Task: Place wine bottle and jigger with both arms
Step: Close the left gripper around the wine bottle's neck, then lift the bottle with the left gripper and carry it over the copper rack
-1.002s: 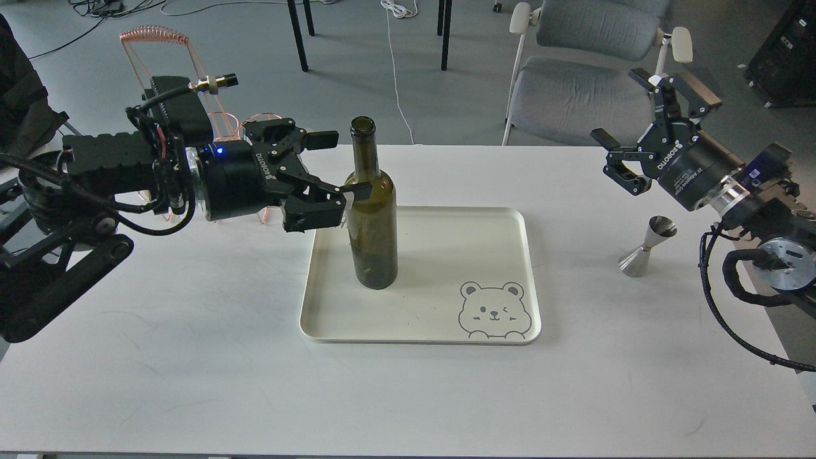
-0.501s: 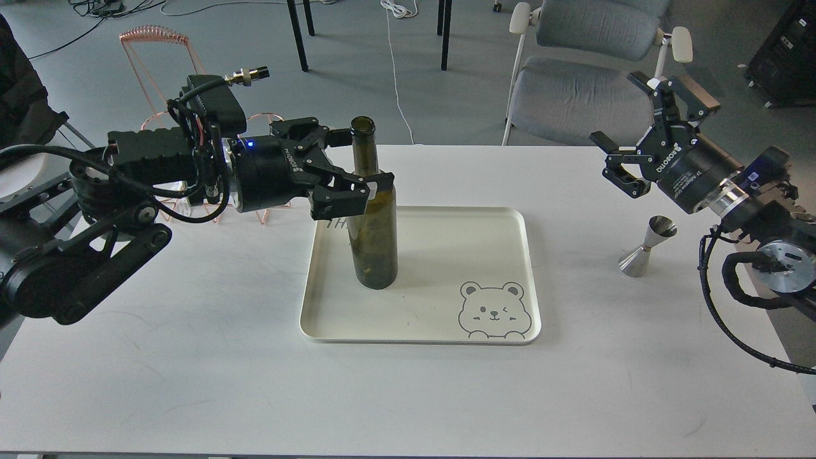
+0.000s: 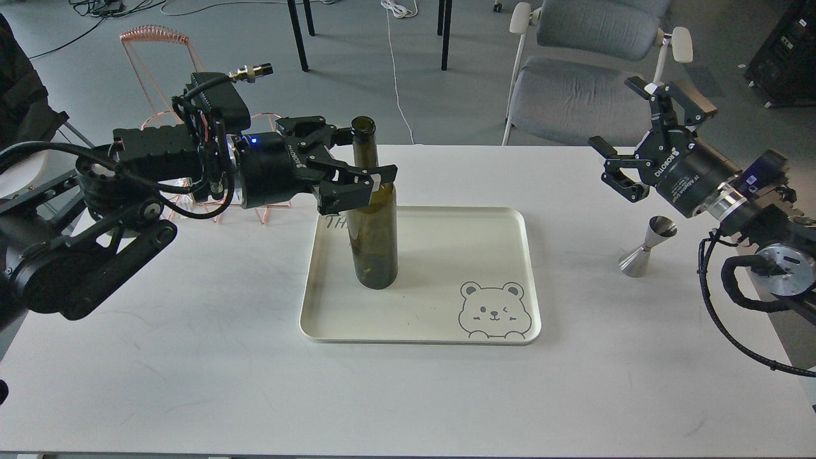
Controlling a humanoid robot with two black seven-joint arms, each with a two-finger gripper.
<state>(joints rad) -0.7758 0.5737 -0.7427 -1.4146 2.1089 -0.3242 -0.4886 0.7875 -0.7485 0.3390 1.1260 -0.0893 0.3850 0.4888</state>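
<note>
The dark olive-green wine bottle (image 3: pixel 373 242) stands upright on the left part of the cream tray (image 3: pixel 446 255). My left gripper (image 3: pixel 364 152) comes in from the left at the bottle's shoulder, open, with one finger in front of the glass and one behind the neck. The steel jigger (image 3: pixel 645 247) stands upright on the white table (image 3: pixel 191 350), right of the tray. My right gripper (image 3: pixel 611 109) is open and empty, held in the air above and behind the jigger, apart from it.
The tray has a bear drawing (image 3: pixel 494 311) at its front right corner. A copper wire rack (image 3: pixel 156 38) stands behind my left arm at the table's back left. A grey chair (image 3: pixel 574 83) stands beyond the table's far edge.
My left gripper has moved right, from beside the bottle to astride its shoulder. My right gripper has dipped slightly. Bottle and jigger have not moved.
</note>
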